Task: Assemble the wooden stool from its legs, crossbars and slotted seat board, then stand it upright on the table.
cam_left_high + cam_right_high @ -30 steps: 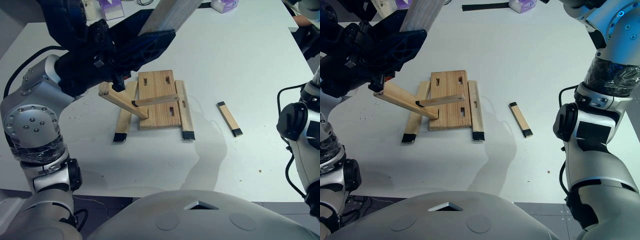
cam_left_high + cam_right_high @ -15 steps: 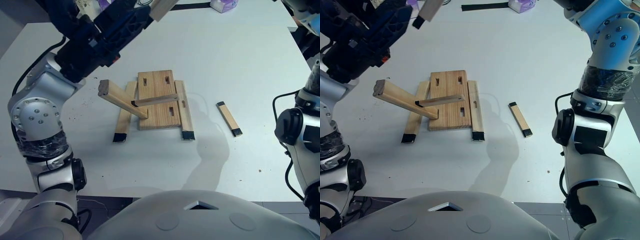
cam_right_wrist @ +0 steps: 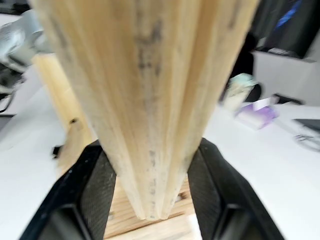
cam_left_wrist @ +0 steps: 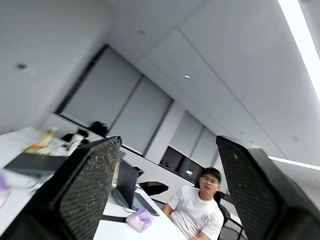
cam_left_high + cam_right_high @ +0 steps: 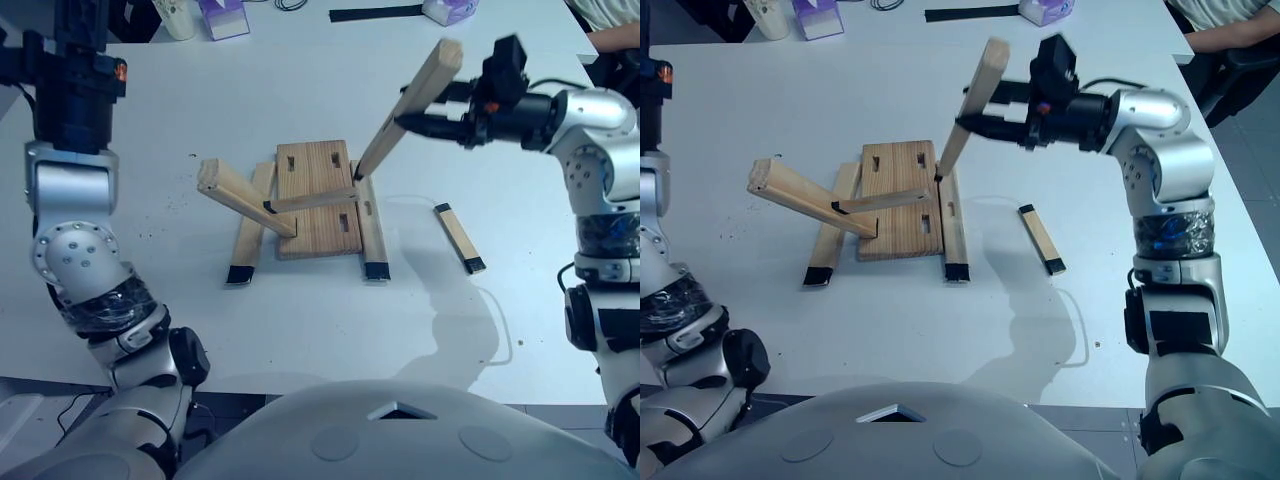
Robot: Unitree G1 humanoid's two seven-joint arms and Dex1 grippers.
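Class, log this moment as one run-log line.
right tool: shut on leg, tilted, lower end at seat board | left tool: open, empty, raised | short bar: loose on table

Out over a broad white worktop point(image 5: 300, 320), grey floor point(image 5: 1260, 140) off its right edge. Overhead, pale ceiling point(image 4: 200, 30) with a long bright light strip point(image 4: 302, 35) and one small recessed lamp point(image 4: 186, 77). Farther back, tall grey wall panels point(image 4: 100, 105), side by side.

I find the slotted seat board point(image 5: 310, 165) lying flat mid-table. A left leg point(image 5: 245, 250) and a right leg point(image 5: 372, 235), both black-tipped, lie flat along its sides. A third leg point(image 5: 240, 198) tilts up at the left, joined to a crossbar point(image 5: 315, 199) crossing the board. A fourth leg point(image 5: 430, 75) slants upward from that crossbar's right end. A short crossbar point(image 5: 459, 238) lies apart on the right.
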